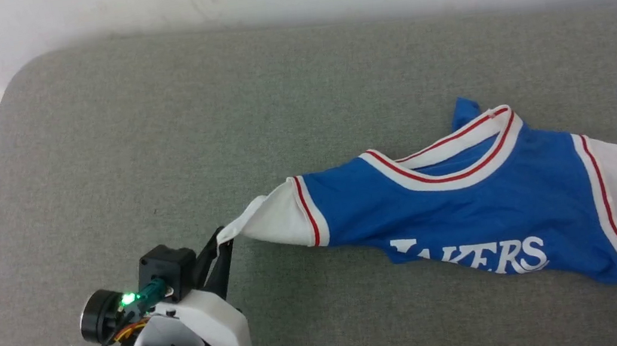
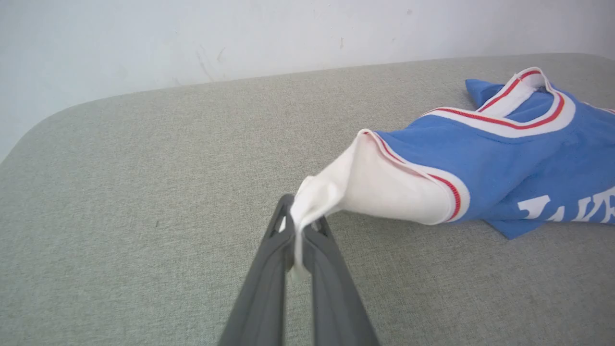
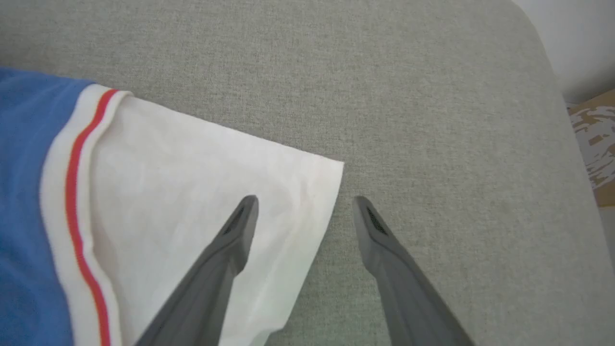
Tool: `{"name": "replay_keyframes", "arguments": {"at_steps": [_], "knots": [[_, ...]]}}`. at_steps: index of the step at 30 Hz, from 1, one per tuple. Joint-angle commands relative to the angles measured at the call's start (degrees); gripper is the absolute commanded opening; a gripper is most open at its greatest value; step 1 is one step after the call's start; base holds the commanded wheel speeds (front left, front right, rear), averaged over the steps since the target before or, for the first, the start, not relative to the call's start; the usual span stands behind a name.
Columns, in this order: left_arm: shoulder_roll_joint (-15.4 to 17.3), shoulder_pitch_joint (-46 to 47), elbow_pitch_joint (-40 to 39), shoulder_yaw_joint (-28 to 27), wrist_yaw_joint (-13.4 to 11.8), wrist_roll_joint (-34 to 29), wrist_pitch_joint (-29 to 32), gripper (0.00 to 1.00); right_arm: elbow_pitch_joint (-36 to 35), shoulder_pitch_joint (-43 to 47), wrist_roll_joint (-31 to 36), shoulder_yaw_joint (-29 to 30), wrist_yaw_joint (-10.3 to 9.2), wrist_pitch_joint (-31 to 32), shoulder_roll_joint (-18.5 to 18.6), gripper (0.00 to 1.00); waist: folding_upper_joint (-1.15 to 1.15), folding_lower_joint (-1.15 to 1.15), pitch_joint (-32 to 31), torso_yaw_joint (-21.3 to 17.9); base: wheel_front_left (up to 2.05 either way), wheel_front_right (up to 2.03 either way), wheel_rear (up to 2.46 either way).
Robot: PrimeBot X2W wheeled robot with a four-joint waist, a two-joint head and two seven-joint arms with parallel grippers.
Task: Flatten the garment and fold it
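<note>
Since the garment (image 1: 457,200) is thin jersey knit, expect it to be light, limp and a bit stretchy: no stiffness, it follows whichever corner gets pulled. It lies bunched on the grey padded surface (image 1: 157,128), right of centre, collar and chest lettering up, with the lower body not laid out.

Left tool (image 1: 221,241) is pressed together on the tip of the near white sleeve (image 1: 273,220), which is raised into a taut cone toward it.

Right tool (image 3: 305,211) is spread at the other sleeve (image 3: 202,163): one finger over cloth, one over bare padding, the hem edge between them. Can't tell if it touches.

Best holds, my read: sleeve hems or shoulder seams. Pinch both layers and pull outward evenly. A single-layer pinch may slip or skew the body.
</note>
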State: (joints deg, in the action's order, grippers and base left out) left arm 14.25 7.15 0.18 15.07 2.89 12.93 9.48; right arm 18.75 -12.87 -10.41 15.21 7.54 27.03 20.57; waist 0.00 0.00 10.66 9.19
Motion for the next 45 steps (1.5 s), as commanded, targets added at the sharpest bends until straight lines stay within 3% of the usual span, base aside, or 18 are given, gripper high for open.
{"name": "replay_keyframes", "arguments": {"at_steps": [1, 9, 16, 18, 19, 31, 37, 45], "knots": [[-0.36, 0.02, -1.22, 0.47, -0.48, -0.62, -0.34, 0.0, 1.95, -2.68, -0.23, -0.78, -0.05, 4.24, 2.15, 1.0, 0.0, 0.0, 2.17, 1.51, 0.0, 0.0, 0.0], [-0.65, 0.59, -3.36, 1.63, -0.7, -0.92, 0.26, 0.0, 7.94, -9.6, 0.3, -1.41, -0.05, 11.61, 5.09, 1.0, 0.0, 0.0, 5.02, 3.11, 0.0, 0.0, 0.0], [-0.72, 1.17, -3.67, 2.45, -0.79, -1.01, 0.48, 0.0, 14.28, -11.73, 0.36, -3.54, -0.05, 16.15, 4.92, 1.0, 0.0, 0.0, 6.25, 3.98, 0.0, 0.0, 0.0], [-0.72, 1.33, -3.55, 2.59, -0.84, -0.98, 0.56, 0.0, 15.02, -11.42, -0.55, -5.27, -0.05, 17.22, 5.03, 0.13, 0.0, 0.0, 6.32, 4.01, 0.0, 0.0, 0.0], [-0.69, 1.39, -3.44, 2.6, -0.89, -0.95, 0.59, 0.0, 14.98, -11.35, -1.01, -6.07, -0.05, 16.95, 5.23, 0.0, 0.0, 0.0, 6.29, 3.95, 0.0, 0.0, 0.0], [1.65, 0.97, -1.24, -0.17, -1.7, 0.57, -0.15, 0.0, 9.61, -12.08, -3.83, -9.42, -0.05, 2.52, 7.6, 0.0, 0.0, 0.0, -1.67, 0.61, 0.0, 0.0, 0.0], [4.01, 0.42, -4.92, -4.11, -3.07, 2.08, 0.1, 0.0, -0.36, -11.83, -7.48, -11.45, -0.05, -2.43, 9.22, 0.0, 0.0, 0.0, -6.97, -2.26, 0.0, 0.0, 0.0], [7.82, 1.71, -17.36, -9.77, -4.5, 3.08, 0.58, 0.0, -17.62, -12.1, -10.57, -12.53, -0.05, -5.81, 12.49, 0.0, 0.0, 0.0, -10.8, -5.07, 0.0, 0.0, 0.0]]}}
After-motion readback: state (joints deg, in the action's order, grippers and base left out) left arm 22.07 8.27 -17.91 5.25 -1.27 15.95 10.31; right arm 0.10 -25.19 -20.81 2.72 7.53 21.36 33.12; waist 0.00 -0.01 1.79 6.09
